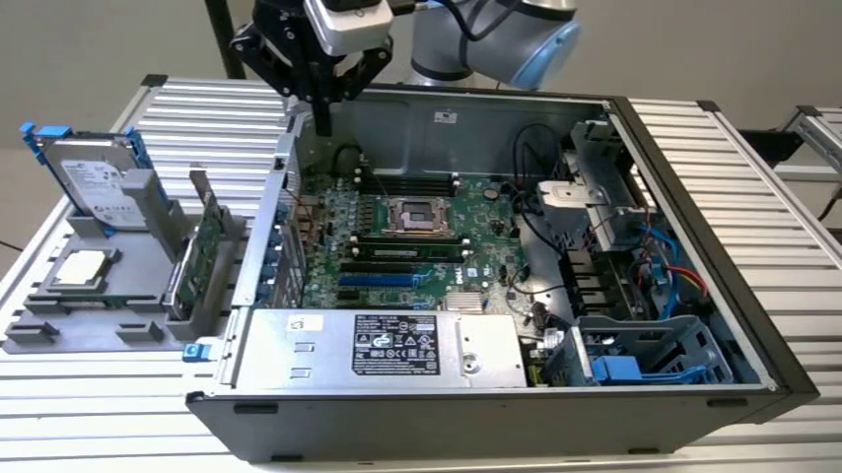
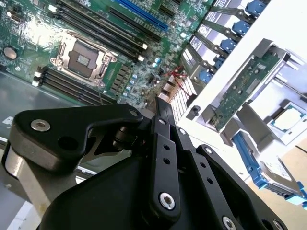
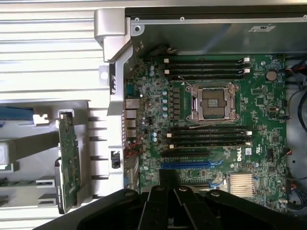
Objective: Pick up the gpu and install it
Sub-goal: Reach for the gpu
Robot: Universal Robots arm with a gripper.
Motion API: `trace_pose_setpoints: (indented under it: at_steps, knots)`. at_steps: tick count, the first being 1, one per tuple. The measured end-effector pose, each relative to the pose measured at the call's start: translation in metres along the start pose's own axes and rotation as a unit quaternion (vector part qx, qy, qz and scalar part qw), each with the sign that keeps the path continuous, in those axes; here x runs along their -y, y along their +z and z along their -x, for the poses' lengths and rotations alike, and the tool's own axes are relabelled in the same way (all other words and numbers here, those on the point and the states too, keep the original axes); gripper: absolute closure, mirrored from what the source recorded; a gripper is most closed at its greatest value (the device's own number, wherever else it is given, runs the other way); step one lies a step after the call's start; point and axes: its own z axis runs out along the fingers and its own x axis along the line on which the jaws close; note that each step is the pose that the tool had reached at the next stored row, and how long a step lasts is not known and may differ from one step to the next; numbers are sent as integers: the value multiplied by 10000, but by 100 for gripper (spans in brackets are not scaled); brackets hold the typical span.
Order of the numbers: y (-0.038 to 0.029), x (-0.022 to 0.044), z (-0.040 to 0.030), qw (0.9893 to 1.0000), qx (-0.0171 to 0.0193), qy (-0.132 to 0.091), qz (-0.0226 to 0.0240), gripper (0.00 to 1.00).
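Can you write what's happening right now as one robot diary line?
tool: shut, empty, above grey open computer case | thin green-backed gpu card: upright in grey holder beside case, untouched | installed: no

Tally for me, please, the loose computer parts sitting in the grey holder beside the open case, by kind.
gpu: 1
hard drive: 1
CPU chip: 1
RAM stick: 1
Total: 4

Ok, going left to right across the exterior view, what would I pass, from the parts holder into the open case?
In order: hard drive → gpu standing on edge in the holder → CPU socket → drive bay.
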Motion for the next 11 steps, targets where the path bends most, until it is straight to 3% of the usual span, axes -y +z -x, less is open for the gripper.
trace_pose_setpoints:
  at_steps: [11]
  knots:
    - [-3,5,-104,10000,0,0,0,100]
